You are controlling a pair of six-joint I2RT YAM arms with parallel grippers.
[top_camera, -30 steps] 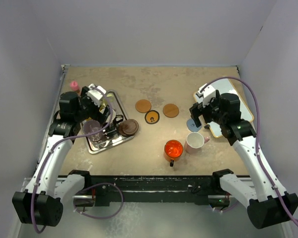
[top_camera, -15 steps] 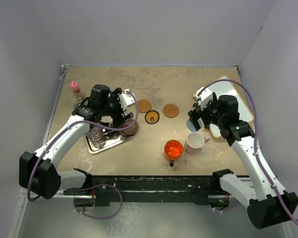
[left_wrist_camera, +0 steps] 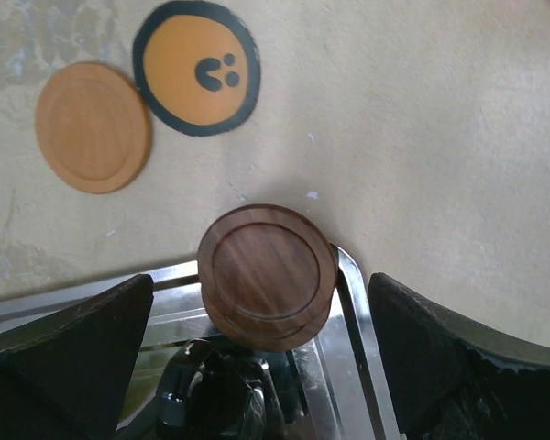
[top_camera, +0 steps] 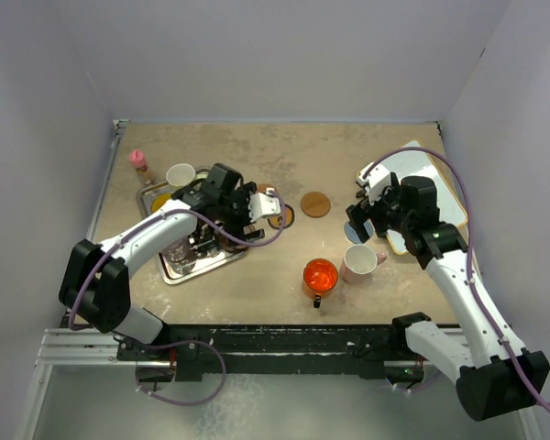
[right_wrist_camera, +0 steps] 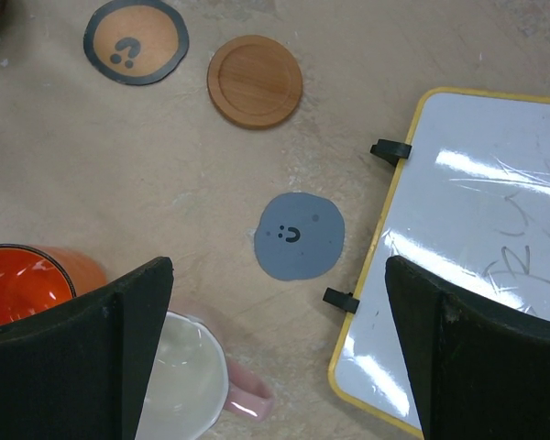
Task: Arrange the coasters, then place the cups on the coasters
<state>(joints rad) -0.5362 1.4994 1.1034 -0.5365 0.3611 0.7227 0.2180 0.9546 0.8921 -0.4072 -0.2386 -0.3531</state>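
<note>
Near the released right tool [right_wrist_camera: 277, 275], the pink cup [right_wrist_camera: 179, 385] stands upright, handle toward the whiteboard [right_wrist_camera: 477, 229]; left tool [left_wrist_camera: 258, 284] equally released

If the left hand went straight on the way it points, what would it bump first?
Most likely the dark brown coaster, resting on the corner of the silver tray, centred ahead of the open left hand.

The left claw [top_camera: 239, 225] hangs over the right corner of the tray [top_camera: 185, 266]. A pale cup [top_camera: 181, 174] stands at the tray's far end, near a bottle [top_camera: 139, 162]. The right claw [top_camera: 363, 225] is beside a whiteboard [top_camera: 440, 188]. On the surface [top_camera: 257, 284], a brown coaster [top_camera: 315, 203] lies between the claws. A red cup [top_camera: 320, 274] and a pink cup [top_camera: 358, 262] stand side by side.
</note>
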